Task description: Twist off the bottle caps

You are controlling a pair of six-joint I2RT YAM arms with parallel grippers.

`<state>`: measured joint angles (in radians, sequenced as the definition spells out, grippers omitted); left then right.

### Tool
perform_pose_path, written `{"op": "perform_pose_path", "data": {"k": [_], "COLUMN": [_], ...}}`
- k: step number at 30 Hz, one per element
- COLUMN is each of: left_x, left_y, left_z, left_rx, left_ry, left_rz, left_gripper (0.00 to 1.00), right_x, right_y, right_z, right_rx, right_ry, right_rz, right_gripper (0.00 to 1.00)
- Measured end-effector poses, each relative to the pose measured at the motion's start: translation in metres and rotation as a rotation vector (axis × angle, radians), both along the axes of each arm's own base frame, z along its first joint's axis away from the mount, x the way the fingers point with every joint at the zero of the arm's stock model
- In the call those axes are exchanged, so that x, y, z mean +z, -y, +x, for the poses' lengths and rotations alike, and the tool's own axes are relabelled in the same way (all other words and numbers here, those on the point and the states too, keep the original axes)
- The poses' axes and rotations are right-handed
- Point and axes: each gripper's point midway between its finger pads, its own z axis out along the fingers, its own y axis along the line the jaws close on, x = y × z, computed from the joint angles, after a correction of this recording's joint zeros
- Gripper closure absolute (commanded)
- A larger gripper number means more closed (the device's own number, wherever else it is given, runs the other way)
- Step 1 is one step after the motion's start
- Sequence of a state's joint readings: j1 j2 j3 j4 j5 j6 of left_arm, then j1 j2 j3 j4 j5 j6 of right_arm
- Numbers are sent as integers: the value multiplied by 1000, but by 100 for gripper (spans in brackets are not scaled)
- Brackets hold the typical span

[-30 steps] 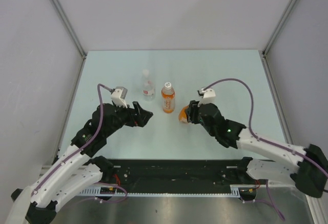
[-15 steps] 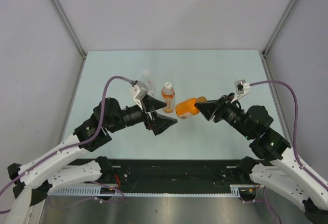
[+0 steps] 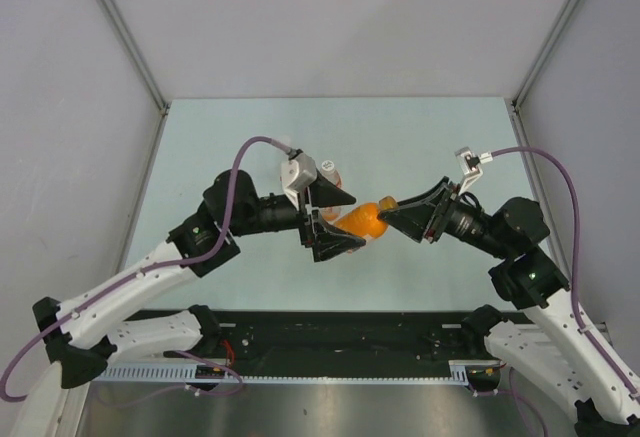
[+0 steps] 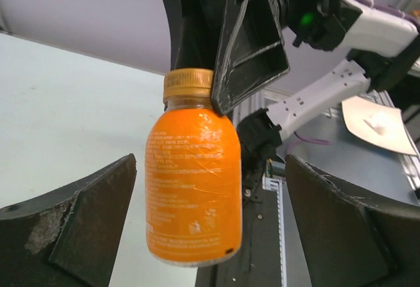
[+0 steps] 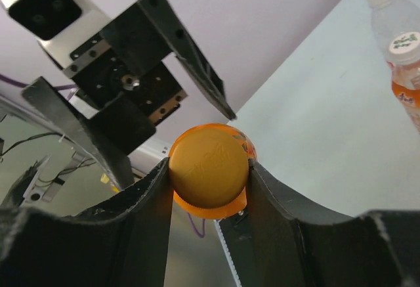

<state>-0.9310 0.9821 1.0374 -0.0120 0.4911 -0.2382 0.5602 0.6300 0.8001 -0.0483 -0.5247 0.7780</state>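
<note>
Left wrist: we log squat orange bottle [image 4: 193,188] between wide-apart left gripper [image 4: 209,192] fingers; right gripper [image 5: 209,172] clamped on its cap [image 4: 188,83].

High fixed rear view; close wrist views face to face across the squat orange bottle [image 4: 193,182].

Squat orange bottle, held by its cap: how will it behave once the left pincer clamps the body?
The squat orange bottle has a glossy wrap, so it may slip in the open left pincer under torque. Dark neck suggests it's full, likely heavy for its size. Pinched only at the orange cap by the right pincer, it could pivot.
</note>
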Motion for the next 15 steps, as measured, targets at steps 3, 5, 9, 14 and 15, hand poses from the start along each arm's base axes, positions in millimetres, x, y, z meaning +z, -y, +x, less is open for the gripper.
{"op": "perform_pose_path", "data": {"k": [3,5,9,14,15], "left_x": [-12,-17,-21,-20,-20], "left_y": [8,12,15,16,17], "left_z": [-5,-8,-14,-15,-15], "left_rx": [-63,-94,-136,-152,-155], "left_ry": [-27,-40,-63,-76,-79], "left_rz": [28,41,50,30,28], "left_gripper": [0,0,0,1,3], "right_x": [5,7,11,12,12], "right_y": [-2,-3,-3,-3,-3], "right_z": [-7,-8,-10,-10,-10], "right_rx": [39,49,59,56,57], "right_ry": [23,32,49,71,74], "right_rz": [9,11,9,7,6], "right_gripper": [100,100,100,100,100]}}
